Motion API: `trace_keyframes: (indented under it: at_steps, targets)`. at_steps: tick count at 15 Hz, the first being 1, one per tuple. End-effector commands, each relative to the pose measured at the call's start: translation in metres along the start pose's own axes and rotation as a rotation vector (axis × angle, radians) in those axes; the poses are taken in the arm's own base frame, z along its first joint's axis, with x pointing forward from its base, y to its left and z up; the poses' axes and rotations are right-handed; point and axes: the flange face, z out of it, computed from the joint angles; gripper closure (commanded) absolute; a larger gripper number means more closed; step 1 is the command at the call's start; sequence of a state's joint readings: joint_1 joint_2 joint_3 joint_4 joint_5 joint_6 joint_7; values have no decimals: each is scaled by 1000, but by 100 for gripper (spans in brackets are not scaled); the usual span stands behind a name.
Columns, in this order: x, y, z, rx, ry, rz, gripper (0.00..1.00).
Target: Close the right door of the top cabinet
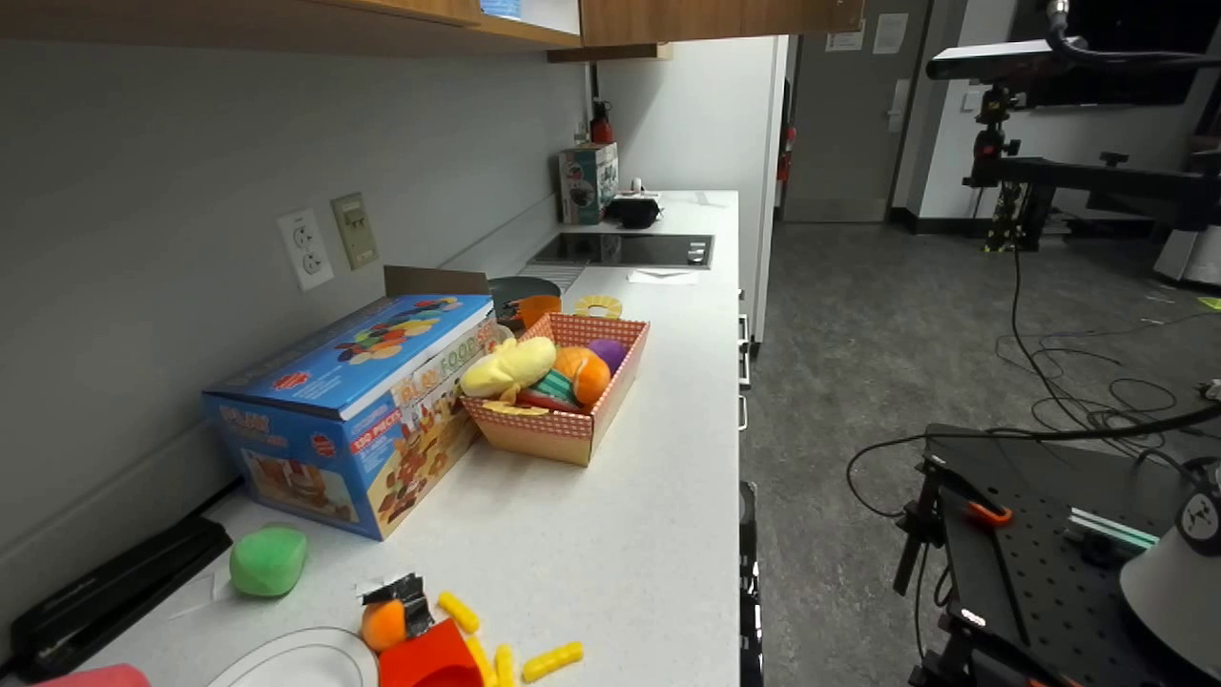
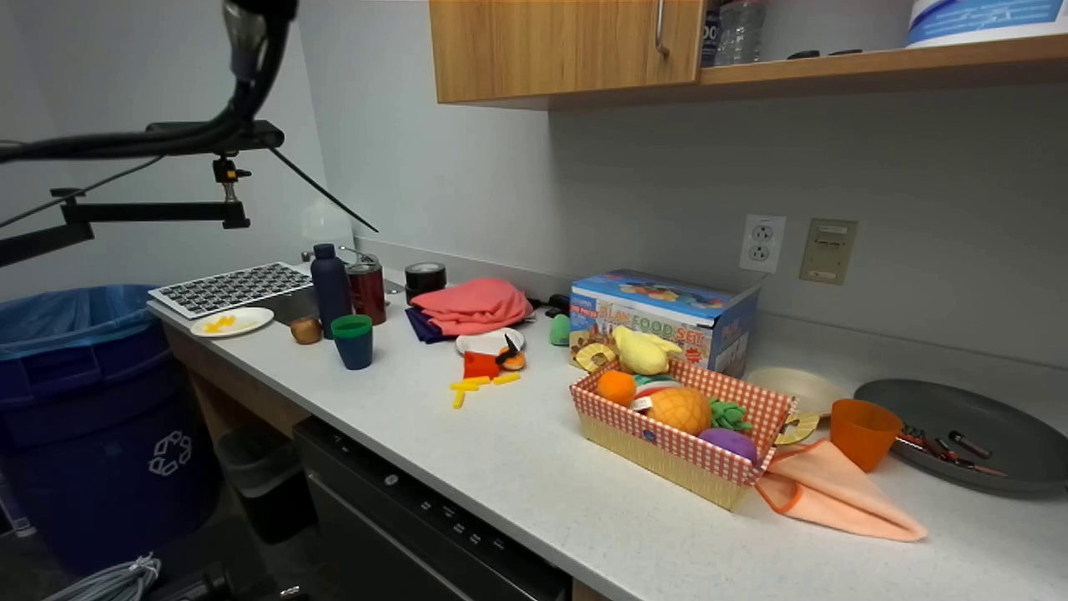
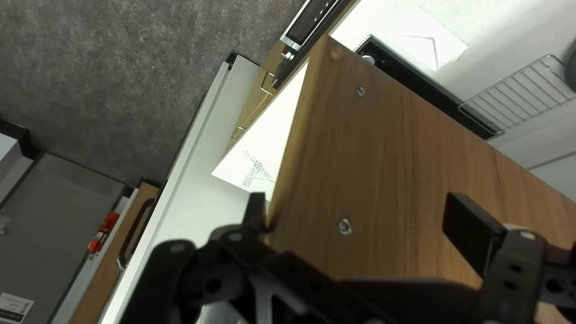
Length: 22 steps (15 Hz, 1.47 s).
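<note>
The right door (image 1: 715, 19) is a flat orange-brown panel standing open, out from the top cabinet (image 1: 382, 33) at the top of an exterior view. The top cabinet also shows in an exterior view (image 2: 884, 71), with its handled left door (image 2: 567, 50) shut and its right side open; the right door is out of view there. In the wrist view the right door (image 3: 396, 148) fills the middle, with screw heads on its face. My gripper (image 3: 362, 218) is open, its fingers wide apart in front of the panel. One finger is by the panel's edge; contact is unclear. The gripper is outside both exterior views.
The white counter (image 1: 658, 496) bears a blue play food box (image 1: 305, 401), a checkered basket (image 1: 534, 439) of toy food and a dark pan (image 2: 968, 426). A white appliance side (image 1: 687, 114) stands past the door. A cable arm (image 2: 158, 142) hangs at upper left.
</note>
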<state>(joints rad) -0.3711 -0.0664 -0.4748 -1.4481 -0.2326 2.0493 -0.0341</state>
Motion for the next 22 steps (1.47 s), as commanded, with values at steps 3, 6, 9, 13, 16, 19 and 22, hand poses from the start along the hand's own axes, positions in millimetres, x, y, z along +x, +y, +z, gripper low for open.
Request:
trace_keyframes:
  at_steps: [3,6,9,13,16,19,22]
  targets:
    - [-7,-11,-4,149,-45,-16,0]
    - [-16,-9,-10,246,-88,-33,0]
    - [-24,-6,-16,341,-134,-83,0]
    - [-34,-6,-21,470,-200,-151,0]
    - [-42,-9,-22,569,-246,-216,0]
    - [-50,-15,-21,674,-291,-311,0]
    - [-57,-21,-20,756,-334,-426,0]
